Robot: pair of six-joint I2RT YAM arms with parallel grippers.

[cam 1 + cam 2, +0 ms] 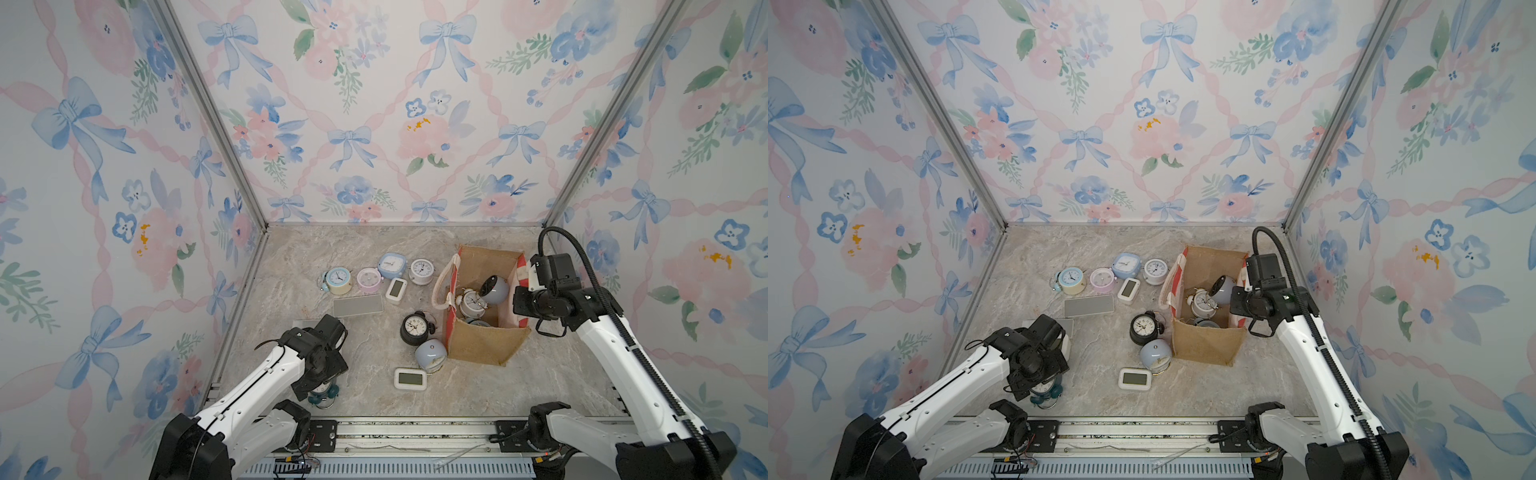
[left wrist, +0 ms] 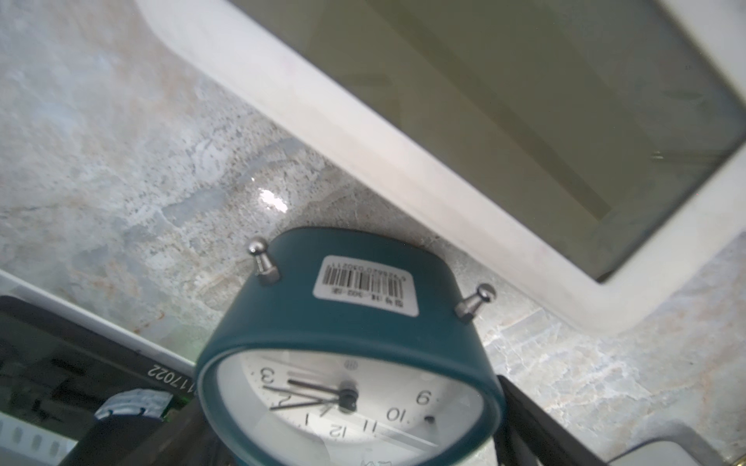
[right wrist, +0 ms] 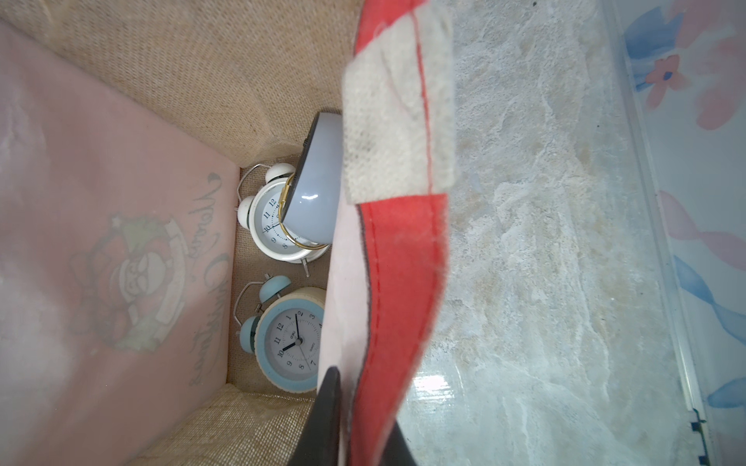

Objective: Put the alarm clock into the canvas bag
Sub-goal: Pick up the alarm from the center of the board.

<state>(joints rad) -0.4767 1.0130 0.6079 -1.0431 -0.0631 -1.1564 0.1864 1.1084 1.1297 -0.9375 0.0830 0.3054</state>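
A teal twin-bell alarm clock (image 1: 322,392) (image 1: 1044,390) lies face up near the table's front left. My left gripper (image 1: 320,386) hangs over it, open. In the left wrist view the clock (image 2: 355,322) fills the gap between the dark fingers (image 2: 537,423). The canvas bag (image 1: 482,340) (image 1: 1204,343) stands open at the right. My right gripper (image 1: 524,282) (image 3: 361,435) is shut on its red side panel (image 3: 403,262). Inside the bag lie a white twin-bell clock (image 3: 274,218), a grey-blue dome clock (image 3: 319,185) and a blue-and-cream clock (image 3: 290,343).
A black clock (image 1: 415,328), a grey-blue dome clock (image 1: 430,353) and a white digital clock (image 1: 410,379) lie left of the bag. Several more clocks (image 1: 368,279) sit in a row behind, with a flat rectangular one (image 1: 357,305) in front. A large white digital clock (image 2: 524,121) lies beside the teal clock.
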